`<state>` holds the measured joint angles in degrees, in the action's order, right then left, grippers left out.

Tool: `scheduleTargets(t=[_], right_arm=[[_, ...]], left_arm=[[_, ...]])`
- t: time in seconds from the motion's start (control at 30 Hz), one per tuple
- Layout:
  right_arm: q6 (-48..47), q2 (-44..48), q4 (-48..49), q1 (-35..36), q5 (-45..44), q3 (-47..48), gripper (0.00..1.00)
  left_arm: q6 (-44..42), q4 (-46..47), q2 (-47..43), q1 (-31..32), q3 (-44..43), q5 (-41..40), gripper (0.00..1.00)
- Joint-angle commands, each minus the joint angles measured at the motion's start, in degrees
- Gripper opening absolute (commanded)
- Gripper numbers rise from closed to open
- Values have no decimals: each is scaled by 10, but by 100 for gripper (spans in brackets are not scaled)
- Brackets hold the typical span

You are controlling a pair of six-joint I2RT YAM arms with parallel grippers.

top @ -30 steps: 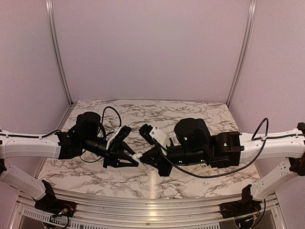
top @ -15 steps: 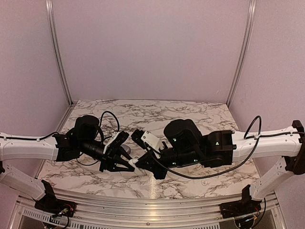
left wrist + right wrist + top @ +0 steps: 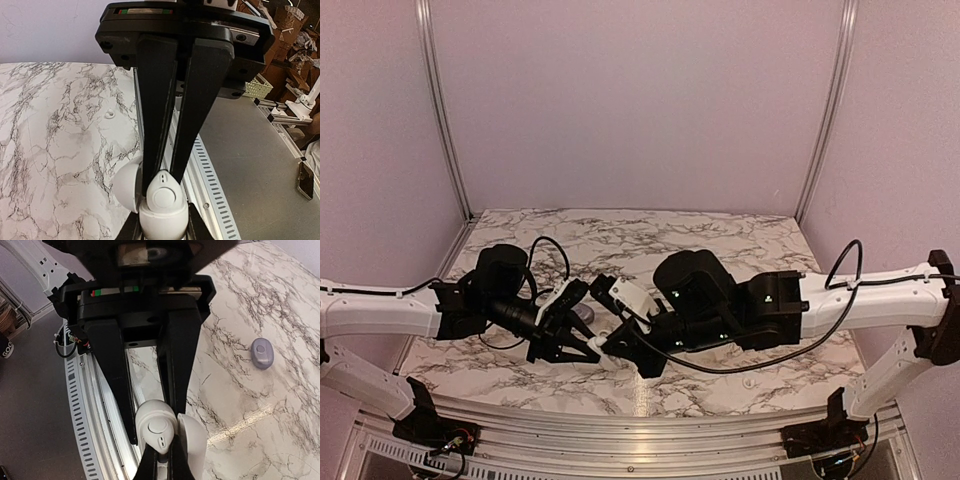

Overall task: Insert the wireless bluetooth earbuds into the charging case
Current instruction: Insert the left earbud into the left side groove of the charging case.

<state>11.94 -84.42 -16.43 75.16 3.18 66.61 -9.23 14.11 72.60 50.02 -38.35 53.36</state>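
Observation:
The white charging case (image 3: 162,220) hangs above the marble near the table's front edge, its lid (image 3: 125,186) swung open to one side. My left gripper (image 3: 162,229) is shut on the case body (image 3: 148,416), one finger on each flank. A pale teardrop earbud (image 3: 163,194) with a round face sits in the case. My right gripper (image 3: 161,466) faces the left one, shut, with the narrow end of that earbud (image 3: 160,434) between its fingertips. In the top view both grippers meet at the case (image 3: 608,352). A greyish oval case (image 3: 262,352) lies loose on the marble, behind the left gripper (image 3: 585,316).
The aluminium rail (image 3: 640,412) of the front edge runs just below the grippers, with the floor beyond it. A tiny pale blob (image 3: 110,114) lies on the marble to the right. Lavender walls close the back and sides.
Both arms have shifted left and slightly toward the front edge, carrying the case between them. The right arm has reached further across. Both grips look unchanged.

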Motion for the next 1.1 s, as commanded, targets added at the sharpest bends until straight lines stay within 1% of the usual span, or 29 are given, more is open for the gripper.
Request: scheduleTargets(t=[0.0, 0.17, 0.3, 0.43, 0.63, 0.77, 0.87, 0.9, 0.93, 1.0, 1.07], right_arm=[[-6, -54, 5, 10, 28, 37, 1], [-8, -60, -17, 10, 9, 60, 7], [-3, -45, -28, 10, -7, 58, 14], [1, -27, -33, 11, -18, 52, 20], [3, -16, -27, 11, -20, 45, 21], [3, -18, -30, 11, -26, 45, 16], [4, -14, -34, 11, -29, 43, 16], [5, -12, -34, 11, -29, 42, 18], [6, -10, -35, 11, -29, 41, 23], [7, -5, -37, 11, -48, 41, 29], [8, 1, -34, 11, -51, 39, 31]], left_arm=[[-9, 59, -19, 15, -16, 28, 0], [-10, 59, -15, 14, -17, 26, 0], [-11, 59, -16, 15, -17, 26, 0], [-11, 59, -15, 15, -17, 25, 0], [-12, 59, -12, 15, -19, 26, 0], [-12, 60, -11, 15, -19, 26, 0], [-13, 59, -10, 14, -19, 26, 0], [-13, 59, -10, 14, -20, 27, 0], [-13, 59, -10, 15, -19, 27, 0], [-13, 59, -9, 15, -20, 29, 0], [-13, 59, -10, 15, -20, 31, 0]])
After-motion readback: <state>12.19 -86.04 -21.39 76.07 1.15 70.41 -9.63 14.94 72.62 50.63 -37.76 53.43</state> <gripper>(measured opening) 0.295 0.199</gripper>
